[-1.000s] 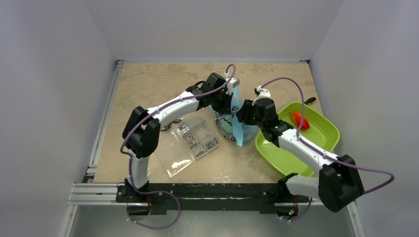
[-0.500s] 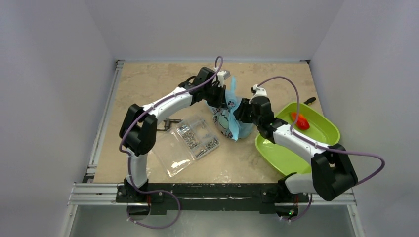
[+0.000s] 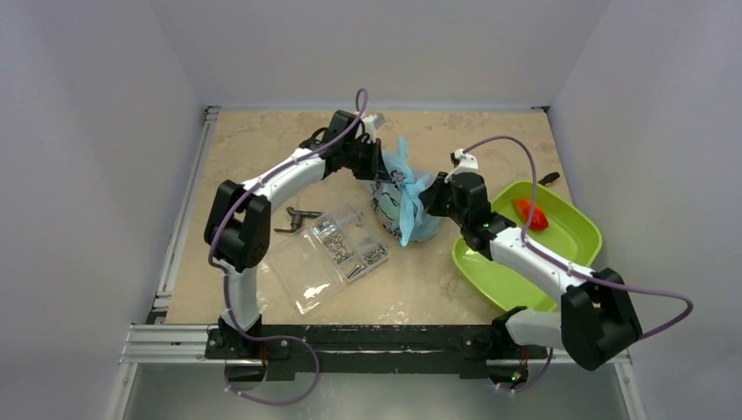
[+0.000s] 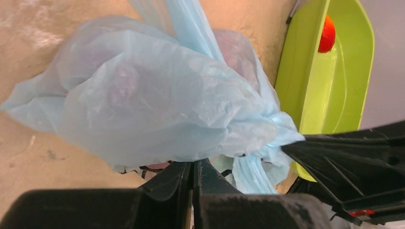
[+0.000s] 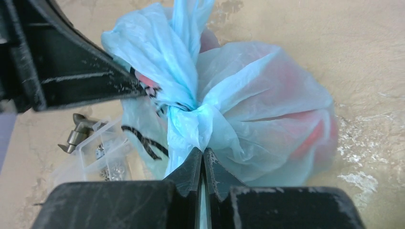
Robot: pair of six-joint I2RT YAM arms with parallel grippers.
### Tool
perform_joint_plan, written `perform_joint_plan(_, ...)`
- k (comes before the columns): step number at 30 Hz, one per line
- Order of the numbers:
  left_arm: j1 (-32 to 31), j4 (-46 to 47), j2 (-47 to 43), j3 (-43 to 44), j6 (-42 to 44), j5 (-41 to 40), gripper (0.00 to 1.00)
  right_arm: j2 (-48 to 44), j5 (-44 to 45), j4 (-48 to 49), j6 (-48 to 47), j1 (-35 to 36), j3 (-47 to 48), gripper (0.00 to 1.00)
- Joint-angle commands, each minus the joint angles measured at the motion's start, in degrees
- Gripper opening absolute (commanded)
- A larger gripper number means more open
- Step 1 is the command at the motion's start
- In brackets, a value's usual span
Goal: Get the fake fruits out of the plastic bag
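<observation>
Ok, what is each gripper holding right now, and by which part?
Both hold the plastic bag: the right gripper pinches its bunched neck, the left gripper a fold of film beside that neck.

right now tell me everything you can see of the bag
The bag is thin, crinkly, light-blue translucent plastic with a dark and pink print, bunched into a knot with loose tails. Red shapes show faintly through it. It seems to rest on the table between the box and the tray. The left gripper and right gripper are both shut on its film near the knot.
</observation>
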Motion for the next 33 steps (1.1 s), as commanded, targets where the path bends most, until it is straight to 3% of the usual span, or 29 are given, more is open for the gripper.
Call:
perform_joint_plan(1, 5.9, 4.4, -2.4, -1.9, -5.4, 1.4, 0.0, -8.5, 5.0, 0.5, 1.8, 0.1, -5.5, 0.0)
perform_joint_plan(7, 7.7, 6.4, -0.6, -2.5, -10.0, 5.4, 0.0, -18.9, 7.3, 4.5, 3.8, 0.0, -13.4, 0.0)
perform_joint_plan(15, 7.4, 9.2, -0.8, -3.9, -13.3, 7.6, 0.0, -14.1, 7.4, -3.3, -8.0, 0.1, -2.8, 0.0)
perform_joint_plan(21, 6.8, 8.9, -1.1, -3.8, -13.4, 7.8, 0.0, -10.1, 6.6, -7.3, -15.8, 0.2, 6.6, 0.22)
perform_joint_plan(25, 6.2, 9.0, -1.1, -3.6, -13.4, 7.9, 0.0, -4.8, 2.0, -11.0, -20.7, 0.4, 13.2, 0.47)
perform_joint_plan(28, 6.2, 8.8, -0.9, -3.4, -13.2, 8.1, 0.0, 1.9, -3.1, -15.9, -24.0, 1.2, 19.1, 0.52)
perform_joint_plan(33, 6.2, 8.3, -1.2, -3.0, -12.6, 8.0, 0.0, 8.5, -2.1, -17.6, -24.6, 4.4, 23.4, 0.53)
